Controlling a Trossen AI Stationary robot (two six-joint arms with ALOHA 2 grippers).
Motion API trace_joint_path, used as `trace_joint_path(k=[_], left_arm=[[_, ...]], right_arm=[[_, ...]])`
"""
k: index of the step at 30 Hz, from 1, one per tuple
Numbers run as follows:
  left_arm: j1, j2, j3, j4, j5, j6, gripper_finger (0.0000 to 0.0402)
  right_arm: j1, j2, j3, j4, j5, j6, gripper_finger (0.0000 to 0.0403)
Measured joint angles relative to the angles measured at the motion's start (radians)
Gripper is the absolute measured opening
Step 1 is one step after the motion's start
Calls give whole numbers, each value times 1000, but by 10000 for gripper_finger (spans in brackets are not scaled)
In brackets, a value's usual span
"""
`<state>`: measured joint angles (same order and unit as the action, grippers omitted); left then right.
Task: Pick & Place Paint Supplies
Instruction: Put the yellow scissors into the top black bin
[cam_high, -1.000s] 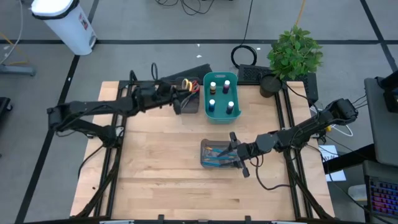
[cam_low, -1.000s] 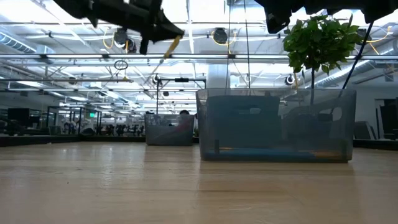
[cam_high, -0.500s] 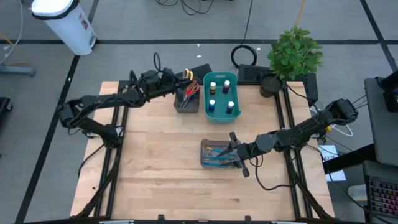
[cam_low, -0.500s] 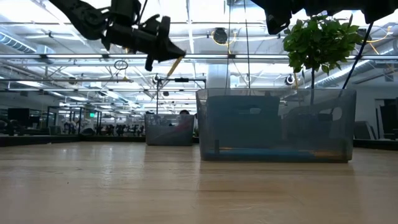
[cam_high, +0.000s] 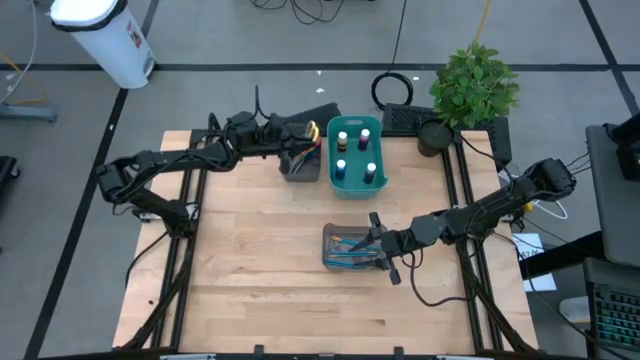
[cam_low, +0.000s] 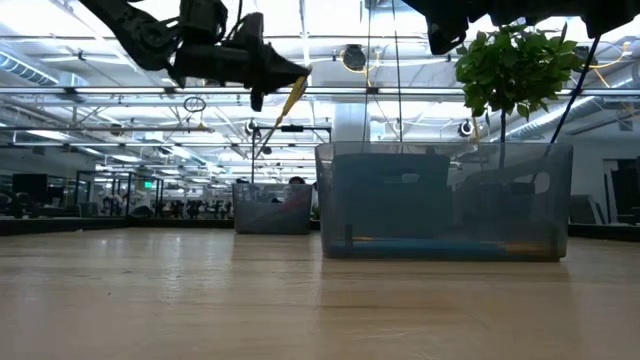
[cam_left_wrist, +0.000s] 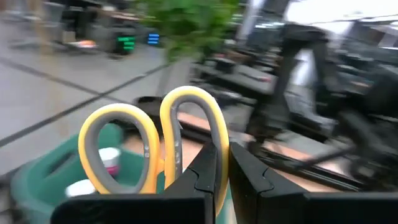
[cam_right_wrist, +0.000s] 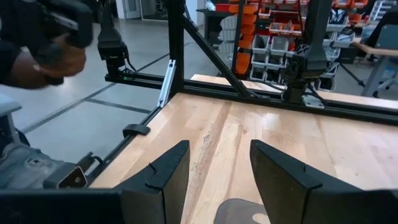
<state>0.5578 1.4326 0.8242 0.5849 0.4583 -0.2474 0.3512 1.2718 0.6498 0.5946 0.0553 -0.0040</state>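
My left gripper (cam_high: 298, 133) is shut on yellow-handled scissors (cam_high: 309, 130) at the table's far side, above a dark grey tray (cam_high: 298, 168) and beside the teal bin (cam_high: 331, 152). Red-handled scissors (cam_high: 305, 150) stick up from that tray. Several small paint bottles (cam_high: 355, 150) stand in the bin. Thin brushes (cam_high: 345, 246) lie in a second dark tray (cam_high: 335, 262) near the table's middle. My right gripper (cam_high: 381, 248) hangs open at that tray's right end, touching nothing. My left gripper pinches the yellow scissors between its two fingers at the outer side of one handle loop (cam_left_wrist: 219, 163). The fingers lie about level, and both loops (cam_left_wrist: 152, 140) stick out ahead of them. The scissors hang clear of tray and bin, slanting down below the fingertips (cam_low: 290, 95).
A potted plant (cam_high: 475, 85) and a cable coil (cam_high: 395, 88) sit at the far right corner. The low view shows the near tray (cam_low: 445, 200) in front and the far tray (cam_low: 270, 208) behind. Bare wood lies along the table's near and left parts.
My left gripper has swung toward the teal bin with the yellow scissors and turned about, staying shut. The scissors stay lifted clear and now slant down in front of the fingertips. My right arm has kept still.
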Motion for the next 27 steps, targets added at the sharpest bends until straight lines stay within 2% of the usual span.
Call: trace_joint_path(k=[6,13,18,23,27], left_arm=[[0,0,0,36,165,-25,21],[-2,0,0,96,427,-120,17],[-17,0,0,127,429,-159,17],[-26,0,0,125,354,-159,18],[-30,0,0,124,342,-154,18]], right_arm=[[-22,0,0,16,-1,-43,160],[-61,0,0,21,-4,-89,160],[-77,0,0,22,-4,-88,160],[-77,0,0,19,-5,-90,160],[-77,0,0,22,-5,-91,160]])
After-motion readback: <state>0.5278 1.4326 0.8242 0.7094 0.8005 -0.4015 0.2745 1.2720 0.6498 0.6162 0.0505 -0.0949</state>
